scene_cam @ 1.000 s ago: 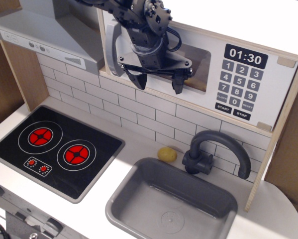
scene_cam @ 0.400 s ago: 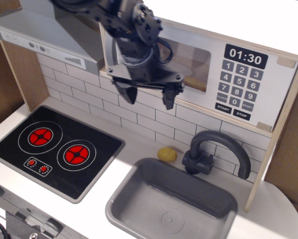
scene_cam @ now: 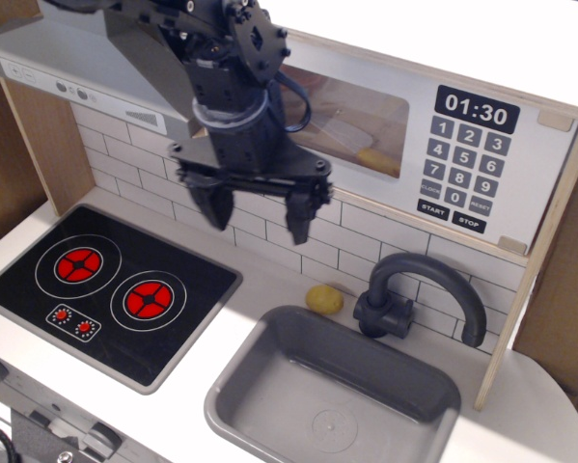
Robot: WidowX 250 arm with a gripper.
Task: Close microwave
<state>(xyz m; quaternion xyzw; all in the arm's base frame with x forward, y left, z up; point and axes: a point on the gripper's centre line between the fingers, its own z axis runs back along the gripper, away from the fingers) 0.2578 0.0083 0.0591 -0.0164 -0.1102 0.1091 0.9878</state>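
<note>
The microwave [scene_cam: 467, 145] sits at the upper right, with a black keypad and clock reading 01:30. Its white door with the clear window [scene_cam: 361, 116] looks flush with the front. A yellowish item shows through the window. The door's left edge and handle are hidden behind my arm. My black gripper [scene_cam: 255, 220] hangs in front of the tiled wall, below and left of the door. Its fingers [scene_cam: 297, 220] are spread, it is open and empty, and it touches nothing.
A grey extractor hood [scene_cam: 96, 68] is at the upper left. A black hob [scene_cam: 105, 289] with two red rings lies below it. A grey sink [scene_cam: 260, 386] and a dark tap [scene_cam: 414, 285] are at the front right. A small yellow object [scene_cam: 324, 299] lies by the wall.
My gripper has moved down and to the left, away from the microwave door, and stayed open. More of the door's window now shows.
</note>
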